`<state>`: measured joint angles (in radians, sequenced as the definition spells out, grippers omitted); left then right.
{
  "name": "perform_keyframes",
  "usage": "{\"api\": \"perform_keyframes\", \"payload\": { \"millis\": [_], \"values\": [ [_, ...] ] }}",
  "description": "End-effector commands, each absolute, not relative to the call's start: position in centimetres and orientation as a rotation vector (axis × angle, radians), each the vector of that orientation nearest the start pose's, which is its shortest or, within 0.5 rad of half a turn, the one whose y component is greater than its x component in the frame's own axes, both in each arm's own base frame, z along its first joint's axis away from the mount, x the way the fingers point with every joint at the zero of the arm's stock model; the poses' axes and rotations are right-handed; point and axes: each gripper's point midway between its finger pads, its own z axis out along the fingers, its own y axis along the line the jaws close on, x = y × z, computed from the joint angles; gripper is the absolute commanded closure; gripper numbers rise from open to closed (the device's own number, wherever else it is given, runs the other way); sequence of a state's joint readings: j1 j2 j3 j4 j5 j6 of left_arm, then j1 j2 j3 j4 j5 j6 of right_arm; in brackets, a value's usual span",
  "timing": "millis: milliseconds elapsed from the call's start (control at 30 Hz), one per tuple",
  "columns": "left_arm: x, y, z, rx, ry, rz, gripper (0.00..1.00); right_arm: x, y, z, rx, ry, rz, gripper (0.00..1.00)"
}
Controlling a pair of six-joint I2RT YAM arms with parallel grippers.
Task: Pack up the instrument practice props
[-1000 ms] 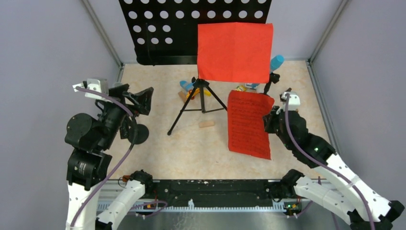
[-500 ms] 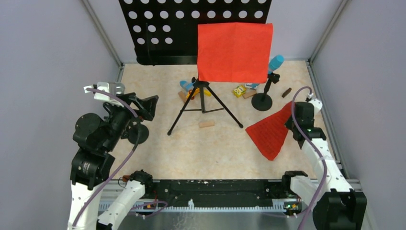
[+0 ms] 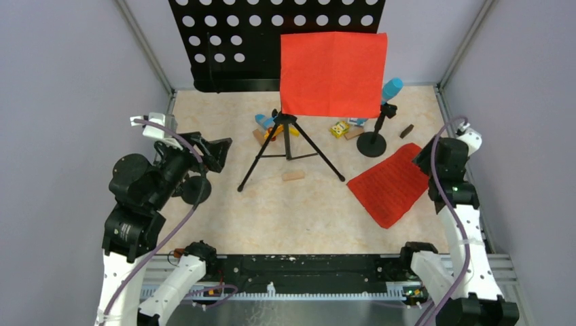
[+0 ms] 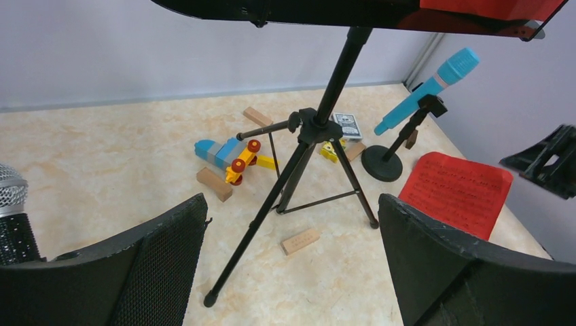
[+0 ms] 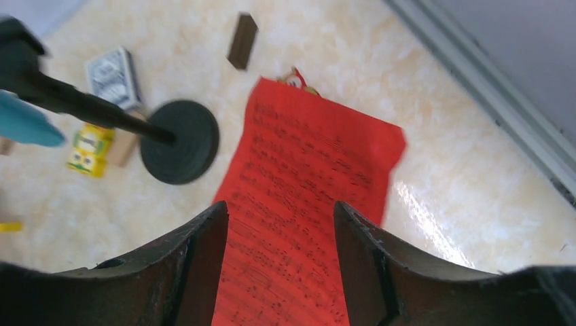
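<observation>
The black hole-punched music desk (image 3: 231,41) stands at the back on its tripod legs (image 3: 289,146), with one red page (image 3: 333,75) leaning on it. A second red sheet-music page (image 3: 390,183) lies on the table at the right, its far end still raised. My right gripper (image 5: 280,210) hovers open over that page (image 5: 306,176), by its right edge, holding nothing. The blue microphone (image 3: 392,89) sits in a round-based holder (image 3: 371,144). My left gripper (image 4: 292,204) is open and empty, facing the tripod. The silver-headed microphone (image 4: 10,217) shows at the left edge, its holder base (image 3: 197,190) beside the left arm.
A colourful toy vehicle (image 3: 268,125) and small wooden blocks (image 3: 293,176) lie around the tripod. A card box (image 4: 348,125) and a yellow block (image 3: 339,129) sit near the blue microphone's holder, a dark block (image 3: 407,130) behind the page. Grey walls enclose the table.
My right gripper opened, let the red page go and moved away to the right; the page now lies on the table, its far end still raised. The left arm lowered slightly.
</observation>
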<state>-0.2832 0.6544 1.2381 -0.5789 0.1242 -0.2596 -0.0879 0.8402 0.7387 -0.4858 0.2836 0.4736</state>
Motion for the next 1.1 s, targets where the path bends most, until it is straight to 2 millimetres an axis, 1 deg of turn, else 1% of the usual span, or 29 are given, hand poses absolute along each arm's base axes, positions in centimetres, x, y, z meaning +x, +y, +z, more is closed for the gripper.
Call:
{"api": "perform_keyframes", "payload": {
  "millis": [0, 33, 67, 133, 200, 267, 333, 400, 467, 567, 633, 733, 767, 900, 1033, 1067],
  "values": [
    [21.0, -10.4, 43.4, 0.170, 1.545, -0.556, 0.01, 26.6, -6.3, 24.8, 0.686, 1.837, -0.094, 0.42],
    [21.1, -10.5, 43.5, 0.176, 1.542, -0.556, 0.01, 26.5, -5.6, 25.9, 0.651, 1.819, -0.050, 0.42],
    [21.3, -10.5, 43.4, 0.183, 1.546, -0.552, 0.01, 26.5, -4.4, 27.6, 0.581, 1.794, 0.014, 0.42],
    [21.7, -10.5, 43.4, 0.184, 1.553, -0.541, 0.01, 26.2, -1.1, 31.5, 0.397, 1.728, 0.183, 0.42],
    [22.0, -10.7, 43.8, 0.191, 1.548, -0.545, 0.01, 25.1, 2.2, 36.0, 0.199, 1.612, 0.328, 0.44],
    [22.0, -11.4, 44.3, 0.227, 1.534, -0.571, 0.01, 23.6, 5.4, 39.6, -0.002, 1.496, 0.454, 0.44],
    [21.9, -12.1, 44.8, 0.272, 1.512, -0.600, 0.01, 22.4, 7.6, 41.8, -0.147, 1.416, 0.529, 0.44],
    [22.0, -12.6, 45.4, 0.303, 1.489, -0.610, 0.01, 21.8, 8.9, 43.7, -0.248, 1.316, 0.566, 0.45],
    [22.0, -12.8, 46.1, 0.321, 1.464, -0.611, 0.01, 21.7, 9.3, 45.3, -0.309, 1.202, 0.552, 0.45],
    [22.1, -12.9, 46.9, 0.338, 1.444, -0.604, 0.01, 22.0, 9.1, 47.1, -0.406, 1.058, 0.442, 0.45],
    [22.2, -13.0, 47.3, 0.346, 1.438, -0.605, 0.01, 22.9, 8.8, 47.4, -0.465, 1.015, 0.359, 0.45],
    [22.1, -13.2, 47.7, 0.357, 1.426, -0.617, 0.01, 24.6, 8.5, 47.2, -0.572, 0.955, 0.216, 0.45],
    [22.1, -13.3, 47.7, 0.361, 1.425, -0.622, 0.01, 24.9, 8.5, 47.2, -0.614, 0.922, 0.172, 0.45],
    [22.2, -13.6, 47.8, 0.369, 1.421, -0.639, 0.01, 24.6, 9.9, 48.1, -0.778, 0.739, 0.083, 0.43],
    [22.3, -13.9, 47.8, 0.377, 1.419, -0.650, 0.01, 23.5, 11.9, 49.7, -0.867, 0.599, 0.105, 0.42],
    [22.3, -13.9, 47.8, 0.377, 1.418, -0.652, 0.01, 23.2, 12.3, 50.3, -0.871, 0.566, 0.109, 0.39]
  ]
}}
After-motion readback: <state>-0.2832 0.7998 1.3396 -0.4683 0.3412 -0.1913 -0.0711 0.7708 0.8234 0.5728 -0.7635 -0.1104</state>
